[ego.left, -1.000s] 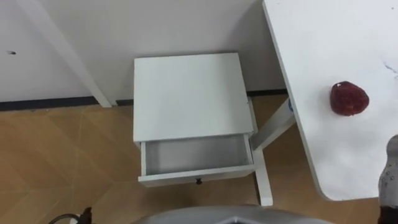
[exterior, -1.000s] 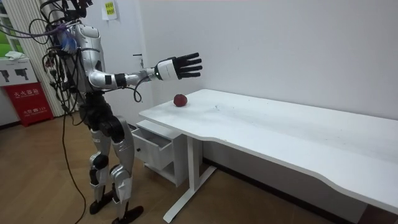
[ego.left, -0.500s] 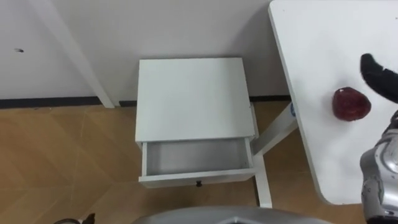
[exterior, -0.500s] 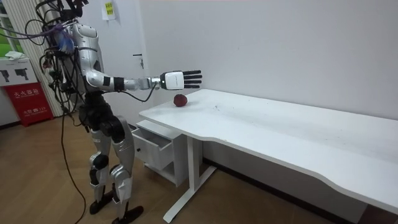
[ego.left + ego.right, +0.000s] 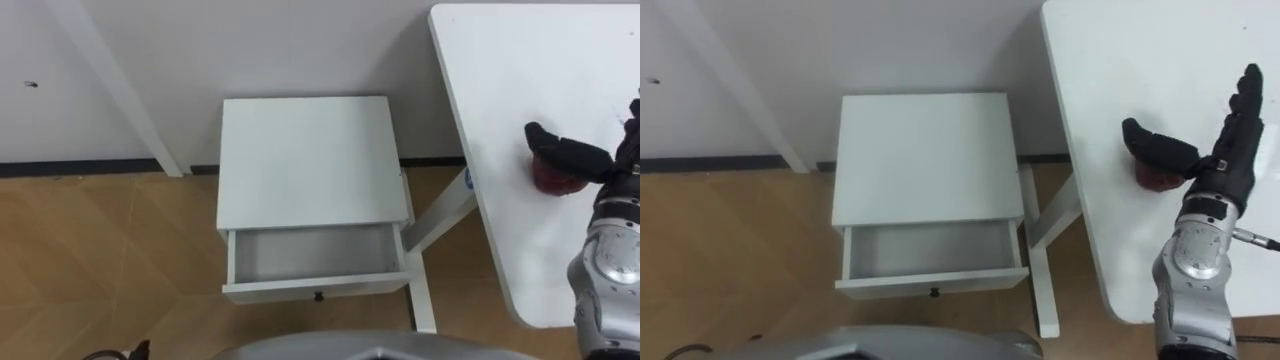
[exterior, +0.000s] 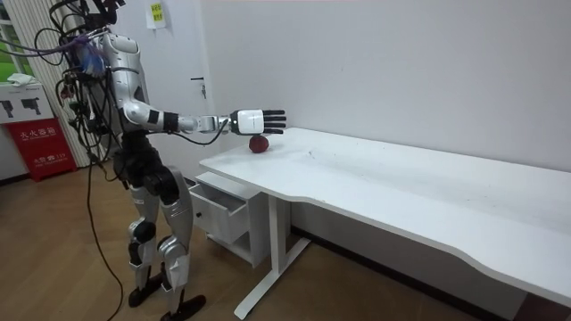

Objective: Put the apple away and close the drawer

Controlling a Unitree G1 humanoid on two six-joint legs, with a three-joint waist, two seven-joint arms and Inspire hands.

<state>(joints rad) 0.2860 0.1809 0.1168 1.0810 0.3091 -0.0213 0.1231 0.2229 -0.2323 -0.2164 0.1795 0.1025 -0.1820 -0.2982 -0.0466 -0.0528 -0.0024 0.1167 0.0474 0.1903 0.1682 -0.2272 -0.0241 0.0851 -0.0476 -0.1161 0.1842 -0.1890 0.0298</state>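
The fingers of the right hand are straight and spread wide, the thumb swung out to the left, nothing held. The hand looks shaped to come down round the apple, not yet to close.

At the left stands a cabinet against the wall. Its drawer is pulled out towards the robot and bare inside, ready to take the fruit. To the right is the desk, whose left edge runs close by the cabinet. That leaves only a short way to carry the apple once it is lifted.

The apple lies on the desk near that left edge, partly covered by the thumb that crosses above it. In the room view the hand is held palm sideways close by the apple and seems not to touch it, though I cannot be sure.

A second ago the arm was raised well above the desk, and the eye view caught just the wrist at its lower right corner. Half a second ago the hand had dropped lower, one fingertip beside the apple. Now it sits lower again and further left, its thumb over the fruit. The apple and drawer have not moved.
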